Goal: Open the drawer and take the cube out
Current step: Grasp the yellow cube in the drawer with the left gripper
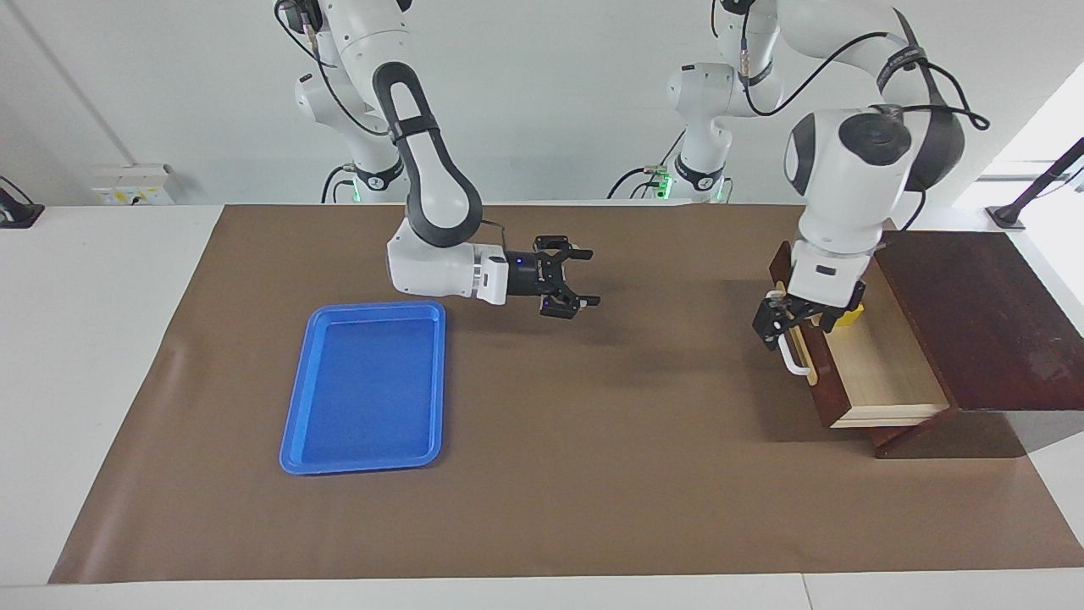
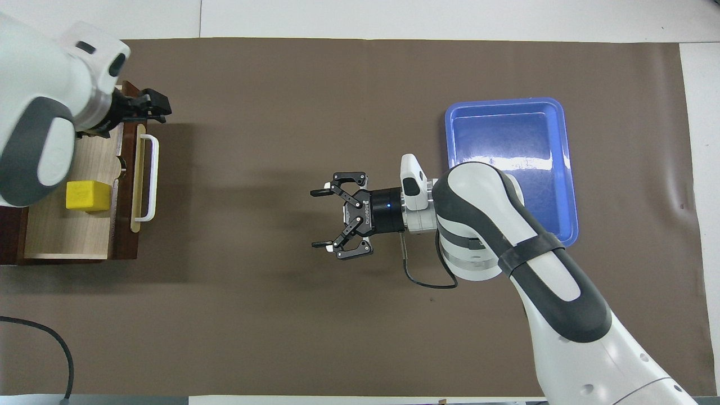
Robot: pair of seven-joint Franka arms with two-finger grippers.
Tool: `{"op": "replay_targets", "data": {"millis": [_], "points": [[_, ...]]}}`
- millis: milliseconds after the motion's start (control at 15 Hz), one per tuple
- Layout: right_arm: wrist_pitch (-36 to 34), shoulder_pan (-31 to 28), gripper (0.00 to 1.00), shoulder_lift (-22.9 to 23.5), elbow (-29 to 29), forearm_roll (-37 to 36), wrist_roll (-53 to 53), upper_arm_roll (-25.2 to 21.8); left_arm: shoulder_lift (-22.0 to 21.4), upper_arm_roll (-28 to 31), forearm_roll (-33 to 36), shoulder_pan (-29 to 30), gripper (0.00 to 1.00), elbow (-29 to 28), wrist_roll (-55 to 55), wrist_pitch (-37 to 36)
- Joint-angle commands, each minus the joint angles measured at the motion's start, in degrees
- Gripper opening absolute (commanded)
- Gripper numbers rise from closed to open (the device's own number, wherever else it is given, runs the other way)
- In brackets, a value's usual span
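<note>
The dark wooden drawer (image 1: 881, 373) stands pulled out of its box at the left arm's end of the table, and its pale interior (image 2: 67, 236) shows. The yellow cube (image 1: 851, 315) lies inside, close to the front panel (image 2: 86, 196). My left gripper (image 1: 777, 326) hangs just above the drawer's front and the white bar handle (image 1: 794, 360); it also shows in the overhead view (image 2: 160, 108) by the handle (image 2: 153, 174). It holds nothing. My right gripper (image 1: 589, 276) is open and empty, held level over the middle of the table (image 2: 315, 219).
A flat blue tray (image 1: 366, 385) lies empty toward the right arm's end of the table (image 2: 509, 140). The dark wooden box (image 1: 982, 313) holding the drawer sits at the table's edge. A brown mat (image 1: 593, 474) covers the table.
</note>
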Motion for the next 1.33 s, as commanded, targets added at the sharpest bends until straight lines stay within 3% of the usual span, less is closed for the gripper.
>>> {"op": "replay_targets", "data": {"millis": [0,133,267,533,667,1267], "points": [[3.05,2.41,1.00,1.20,2.49,3.53,-1.15,-0.03,-3.01,0.03,-2.50,5.67,1.00,-0.38,-12.97,-2.85],[6.29,4.60,1.00,1.47,3.54,4.94,-1.15,-0.03,-3.71,0.03,-2.42,8.22,1.00,-2.23,-27.30,-2.06],[7.89,6.54,1.00,1.73,3.63,7.58,-1.15,-0.03,-5.38,0.03,-2.41,10.69,1.00,-5.38,-34.45,-1.98],[5.08,5.58,1.00,2.43,3.81,6.80,-0.71,-0.11,-11.79,0.20,-2.33,12.71,1.00,-21.81,-44.74,9.35],[4.73,5.23,1.00,2.43,3.81,5.14,-0.53,-0.11,-12.15,0.12,-2.33,14.91,1.00,-23.25,-48.18,10.15],[4.46,3.91,1.00,3.13,6.00,-2.77,-0.45,-0.20,-12.68,0.12,-2.24,12.98,1.00,-28.51,-55.66,13.92]]}}
